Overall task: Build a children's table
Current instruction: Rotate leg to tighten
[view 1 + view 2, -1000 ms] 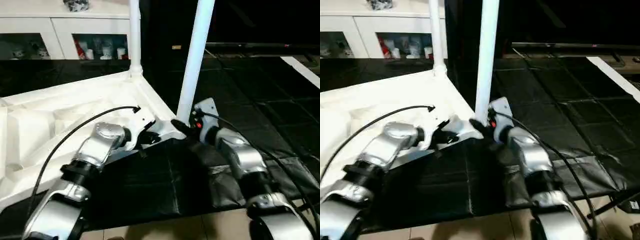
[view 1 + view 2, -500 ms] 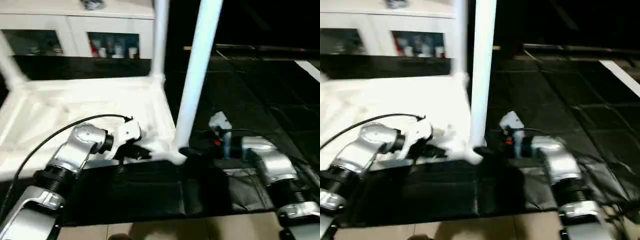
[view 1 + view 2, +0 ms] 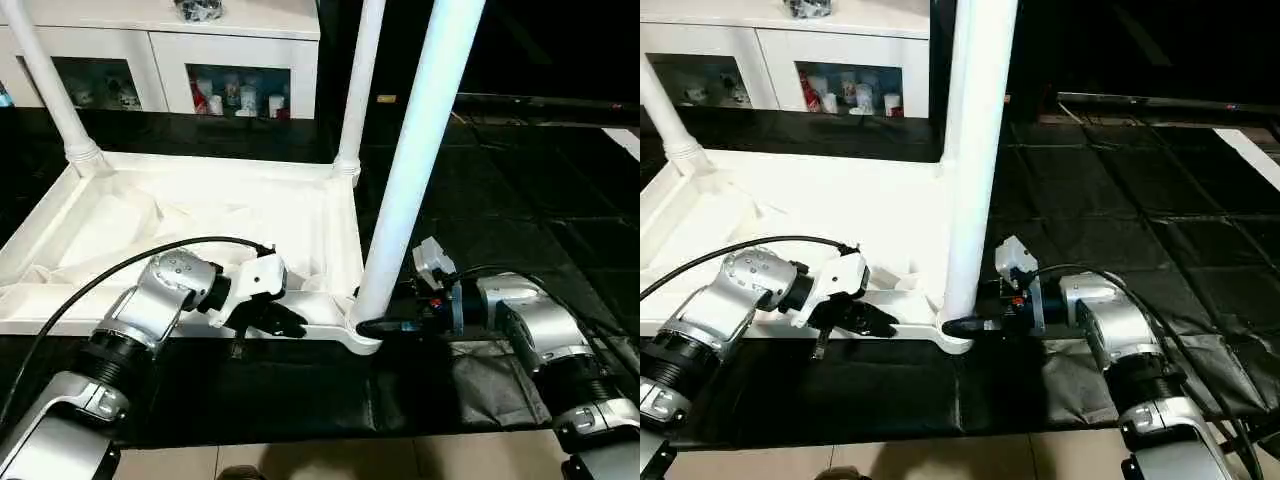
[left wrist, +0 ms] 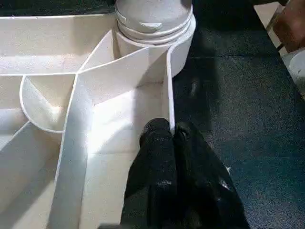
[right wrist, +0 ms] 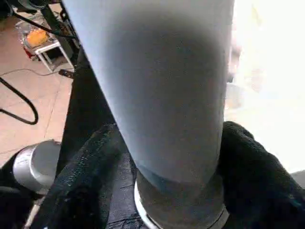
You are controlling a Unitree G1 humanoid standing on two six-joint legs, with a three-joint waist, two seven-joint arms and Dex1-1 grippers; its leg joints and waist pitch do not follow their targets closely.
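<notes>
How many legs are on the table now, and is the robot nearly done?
The tabletop lies upside down on the black mat. Three legs stand in its corners: far left, far right and the near one. The right gripper has its fingers around the near leg's base. The left gripper is shut on the tabletop's rim. A fourth leg and turning the table over seem left.

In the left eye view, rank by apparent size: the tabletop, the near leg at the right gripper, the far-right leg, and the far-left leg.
1. Tabletop, largest.
2. Near leg, thickest and longest, partly because it is closest to the camera.
3. Far-right leg and far-left leg: these look alike, so I won't rank them.
</notes>
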